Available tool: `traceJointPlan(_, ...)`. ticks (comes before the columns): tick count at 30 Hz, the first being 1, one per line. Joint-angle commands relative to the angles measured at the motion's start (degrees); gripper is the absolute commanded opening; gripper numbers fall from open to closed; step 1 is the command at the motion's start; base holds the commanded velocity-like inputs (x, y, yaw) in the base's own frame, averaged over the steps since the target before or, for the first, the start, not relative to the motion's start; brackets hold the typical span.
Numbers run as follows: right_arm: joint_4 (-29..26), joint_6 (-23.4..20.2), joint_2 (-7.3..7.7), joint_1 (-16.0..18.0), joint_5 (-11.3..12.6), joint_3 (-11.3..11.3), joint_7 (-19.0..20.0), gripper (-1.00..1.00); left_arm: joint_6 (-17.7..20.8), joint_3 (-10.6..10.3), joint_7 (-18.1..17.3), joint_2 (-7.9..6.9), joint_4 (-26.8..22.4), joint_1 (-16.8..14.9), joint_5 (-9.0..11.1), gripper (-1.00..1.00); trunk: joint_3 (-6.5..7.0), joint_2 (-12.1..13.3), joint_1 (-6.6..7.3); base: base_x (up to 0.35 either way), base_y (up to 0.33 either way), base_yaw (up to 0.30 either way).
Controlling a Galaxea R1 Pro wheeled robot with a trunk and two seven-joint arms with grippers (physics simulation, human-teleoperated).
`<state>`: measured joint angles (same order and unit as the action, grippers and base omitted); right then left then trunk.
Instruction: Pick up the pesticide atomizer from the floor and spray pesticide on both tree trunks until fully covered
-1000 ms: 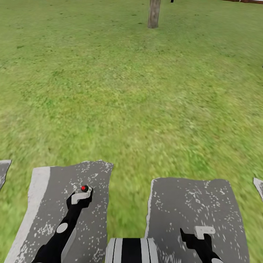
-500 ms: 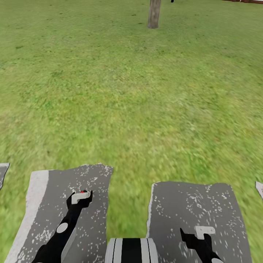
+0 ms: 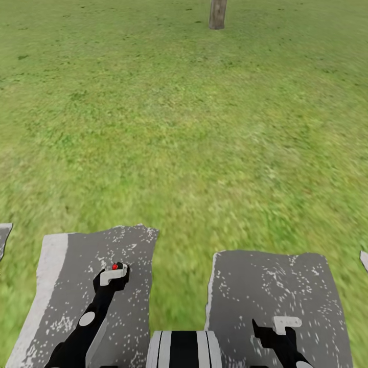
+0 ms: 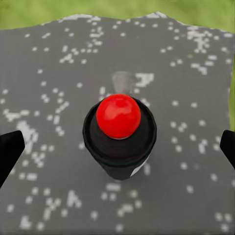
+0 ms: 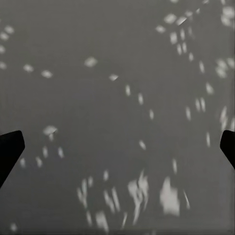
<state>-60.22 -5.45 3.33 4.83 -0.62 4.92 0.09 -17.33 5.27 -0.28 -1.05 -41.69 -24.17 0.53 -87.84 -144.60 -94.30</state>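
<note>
Both arms' fingers spread apart over grey slabs (image 3: 266,286) (open grass (image 3: 179,128) ahead, tree trunk (image 3: 217,14) far)

Flat, even daylight; smeared grass (image 3: 204,153), no cast shadows, soft render throughout.

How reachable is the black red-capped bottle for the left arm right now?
Likely yes: the left end effector hangs over the black bottle with the round red cap, open, fingers either side, nothing in between.
</note>
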Motion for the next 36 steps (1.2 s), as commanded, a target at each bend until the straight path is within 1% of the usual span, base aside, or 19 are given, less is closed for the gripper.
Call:
traceJointPlan(1, 0.0, 0.0, 0.00, 0.0, 0.0, 0.0, 0.0, 1.00, 0.0, 0.0, 0.0, 0.00, 0.0, 0.0, 0.0, 1.00, 0.00, 0.0, 0.00, 0.000, 0.000, 0.000)
traceJointPlan(2, 0.0, 0.0, 0.01, 0.0, 0.0, 0.0, 0.0, 1.00, 0.0, 0.0, 0.0, 0.00, 0.0, 0.0, 0.0, 1.00, -0.01, 0.0, 0.00, 0.000, 0.000, 0.000)
traceJointPlan(10, 0.0, 0.0, -0.01, 0.0, 0.0, 0.0, 0.0, 1.00, 0.0, 0.0, 0.0, 0.00, -0.1, 0.0, 0.0, 1.00, -2.20, -0.1, -0.21, 0.000, 0.000, 0.000)
traceJointPlan(28, 0.0, 0.0, 0.01, 0.0, 0.0, 0.0, 0.0, 1.00, 0.0, 0.1, 0.0, 0.00, 0.0, 0.0, 0.0, 1.00, -2.24, -0.1, -0.21, 0.000, 0.000, 0.000)
traceJointPlan(36, 0.0, 0.0, 0.00, 0.0, 0.0, 0.0, 0.0, 1.00, 0.0, 0.0, 0.0, 0.00, 0.0, 0.0, 0.0, 1.00, -2.24, -0.1, -0.21, 0.093, 0.000, 0.000)
